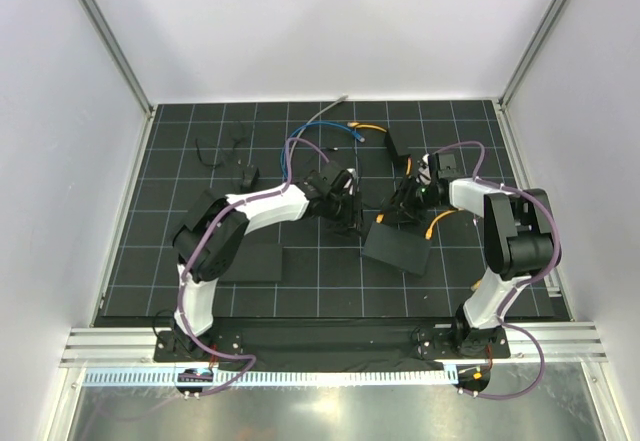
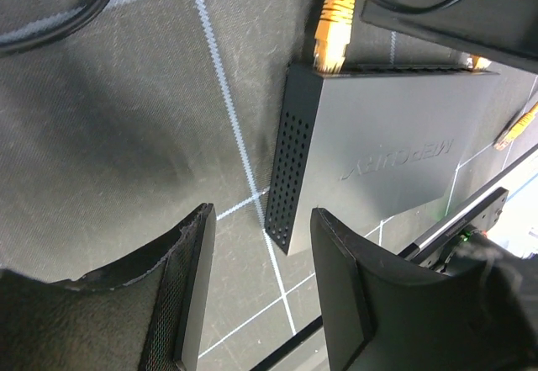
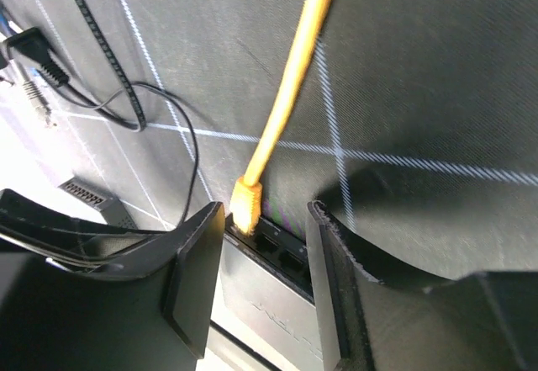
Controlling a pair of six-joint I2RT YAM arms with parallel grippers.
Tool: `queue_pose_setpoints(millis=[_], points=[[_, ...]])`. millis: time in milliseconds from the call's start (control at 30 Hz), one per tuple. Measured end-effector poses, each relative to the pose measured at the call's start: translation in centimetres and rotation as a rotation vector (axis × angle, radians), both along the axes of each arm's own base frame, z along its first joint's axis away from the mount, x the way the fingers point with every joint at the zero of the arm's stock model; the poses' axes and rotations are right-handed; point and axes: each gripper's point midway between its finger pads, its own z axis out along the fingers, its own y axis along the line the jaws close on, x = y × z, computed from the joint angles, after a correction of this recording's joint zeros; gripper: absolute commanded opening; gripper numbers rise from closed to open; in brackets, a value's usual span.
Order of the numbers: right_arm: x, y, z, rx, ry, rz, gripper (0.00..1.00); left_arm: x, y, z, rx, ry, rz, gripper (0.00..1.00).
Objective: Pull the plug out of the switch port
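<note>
the plug [image 3: 247, 204] sits seated in the switch port [image 3: 250, 233], between the spread fingers of the right hand [image 3: 265, 213] and close beside one of them. its orange cable [image 3: 294, 76] runs straight ahead, away from the tips, so the pull likely follows that axis. the left hand [image 2: 262, 218], also apart, hovers at the same end of the switch [image 2: 378, 152].

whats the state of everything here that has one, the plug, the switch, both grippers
small black rectangular switch box: flat on the black gridded mat, neighbouring ports empty
thin orange cable's plug: seated in that box, not pulled out
left gripper: open, holding nothing
right gripper: open, plug showing between its fingers, not gripped
</note>
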Motion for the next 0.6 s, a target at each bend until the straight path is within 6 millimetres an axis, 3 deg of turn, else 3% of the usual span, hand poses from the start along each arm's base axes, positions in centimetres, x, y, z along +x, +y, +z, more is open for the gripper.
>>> queue_pose_setpoints(millis=[600], points=[[-0.4,1.5,-0.2,0.115,-0.015,0.056,0.43,-0.1,-0.9,-0.5,-0.02,0.028,-0.024,0.5]])
